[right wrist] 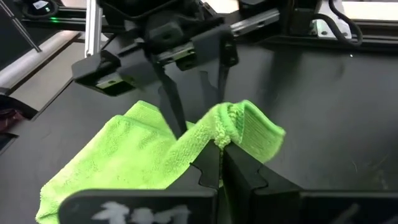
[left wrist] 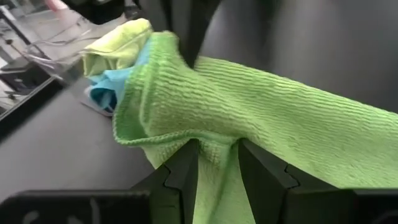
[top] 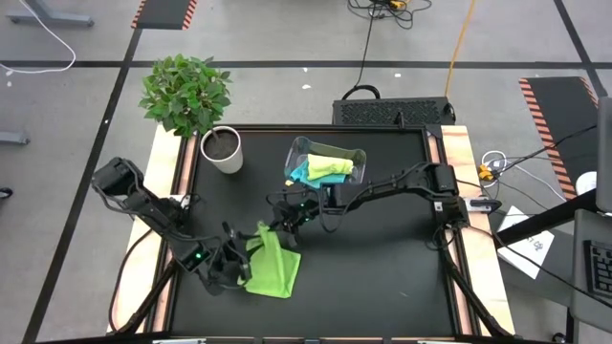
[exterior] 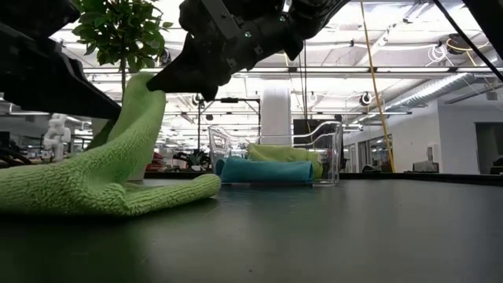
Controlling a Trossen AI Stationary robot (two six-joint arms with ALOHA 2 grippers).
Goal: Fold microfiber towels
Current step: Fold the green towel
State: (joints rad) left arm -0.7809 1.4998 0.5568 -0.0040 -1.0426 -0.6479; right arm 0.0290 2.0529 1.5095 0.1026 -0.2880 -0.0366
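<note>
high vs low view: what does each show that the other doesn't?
Only high: both arms whole, the left gripper open around the bright green towel and the right gripper shut on it, the white pot of the plant.
Only low: the towel's pinched corner lifted off the table, the room behind.
Both: the clear bin holding the yellow-green towel and turquoise towel.

Green towel (exterior: 102, 177) cut off at low view's left edge. Left claw (top: 239, 265) tips buried under its folds from above (wrist view shows them). Blue towel (top: 299, 172) partly hidden under yellow-green towel (top: 330, 166) in bin (top: 298, 148).
</note>
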